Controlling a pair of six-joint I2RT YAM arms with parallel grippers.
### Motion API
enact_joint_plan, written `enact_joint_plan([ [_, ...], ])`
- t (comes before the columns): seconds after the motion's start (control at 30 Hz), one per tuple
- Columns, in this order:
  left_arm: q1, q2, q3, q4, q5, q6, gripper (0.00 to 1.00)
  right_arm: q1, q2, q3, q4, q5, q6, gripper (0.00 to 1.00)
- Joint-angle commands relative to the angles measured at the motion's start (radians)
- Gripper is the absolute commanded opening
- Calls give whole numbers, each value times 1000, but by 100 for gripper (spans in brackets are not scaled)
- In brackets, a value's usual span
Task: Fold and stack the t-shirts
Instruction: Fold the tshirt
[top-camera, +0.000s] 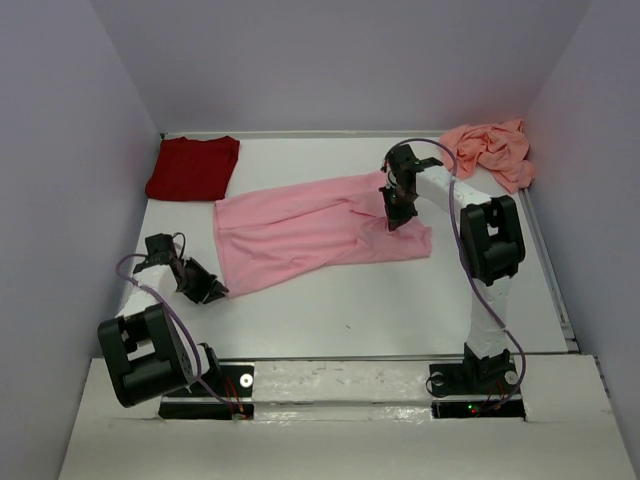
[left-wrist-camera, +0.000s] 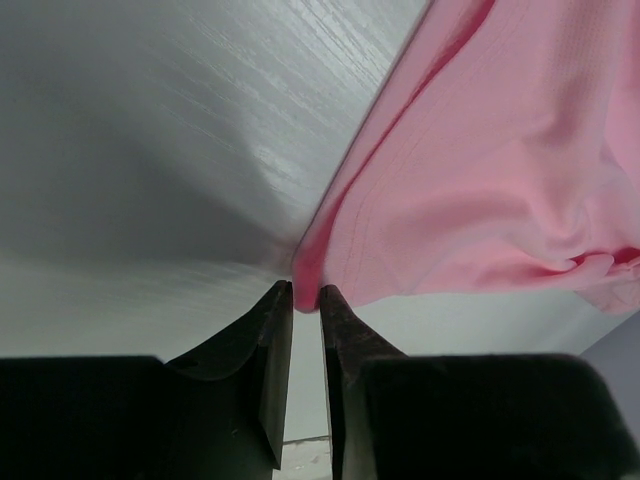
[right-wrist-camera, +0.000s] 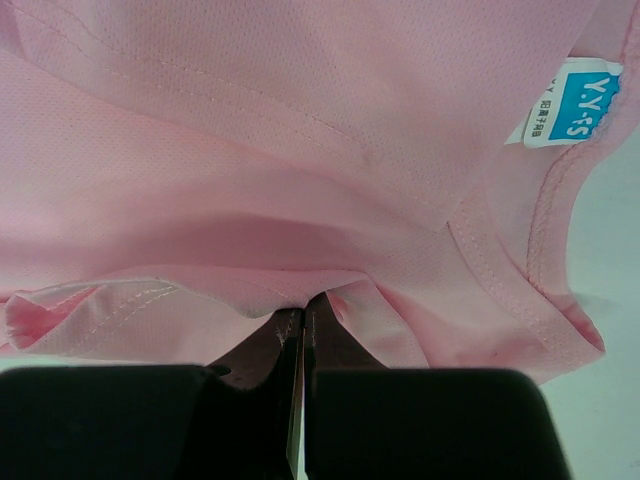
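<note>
Pinching pink t-shirt's (top-camera: 300, 228) edge: right hand (right-wrist-camera: 303, 309).

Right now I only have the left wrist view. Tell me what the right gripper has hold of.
Observer: The right gripper is shut on the light pink t-shirt, pinching a fold near the neck label.
Operator: Give me where the other shirts lie.
Observer: The dark red t-shirt lies folded flat at the far left corner.
Operator: Now the third.
Observer: The salmon t-shirt sits crumpled at the far right corner.
</note>
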Motion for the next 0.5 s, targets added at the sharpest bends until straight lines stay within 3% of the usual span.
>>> enact_joint_plan([
  [0.0, -1, 16, -14, 28, 27, -12, 27, -12, -19, 15, 31, -10, -18, 0],
  [0.47, -64, 57, -39, 108, 76, -61, 32, -12, -13, 20, 29, -9, -16, 0],
])
